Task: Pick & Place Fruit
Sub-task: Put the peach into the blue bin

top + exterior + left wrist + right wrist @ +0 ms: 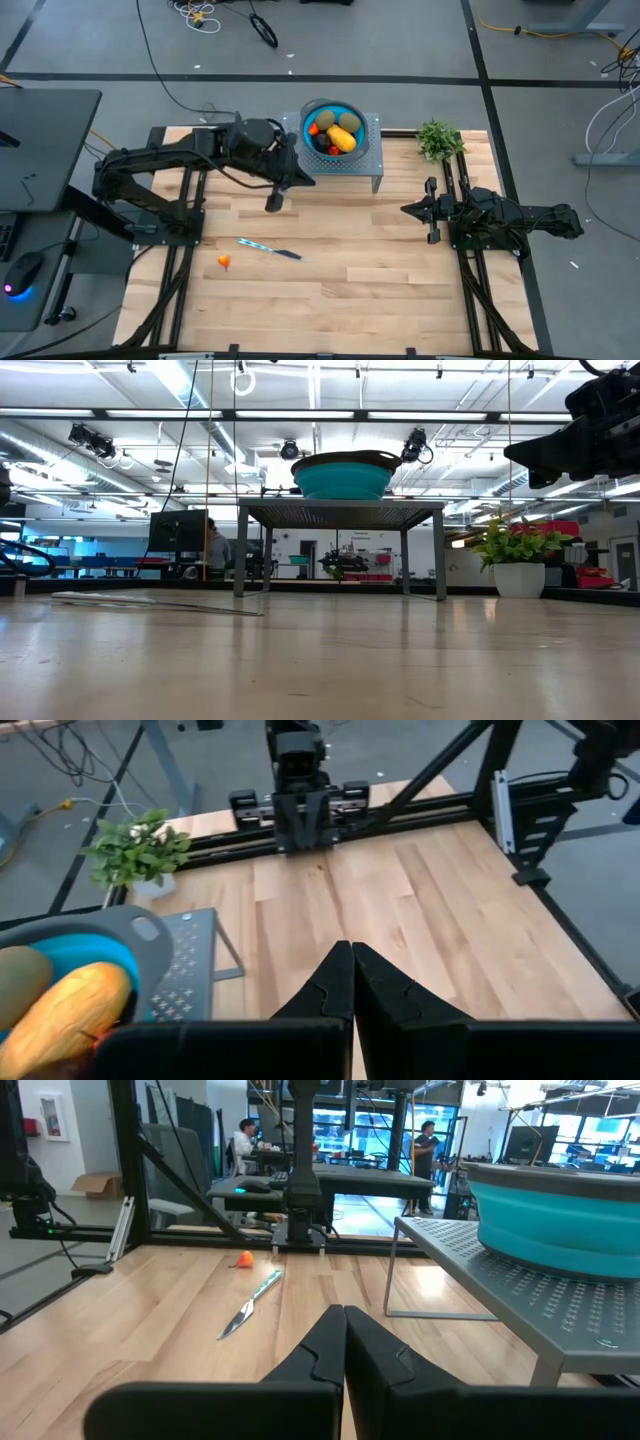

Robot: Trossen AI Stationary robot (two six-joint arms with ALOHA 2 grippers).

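Fruit [339, 133] in bowl [309, 110], left pincer [274, 202] closed (in the air by the bowl's stand), right pincer [432, 212] closed.

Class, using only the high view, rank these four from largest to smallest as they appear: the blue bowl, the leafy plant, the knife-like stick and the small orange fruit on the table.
1. Blue bowl
2. Leafy plant
3. Knife-like stick: longer than the plant is wide, but very slim, so these two are close
4. Small orange fruit
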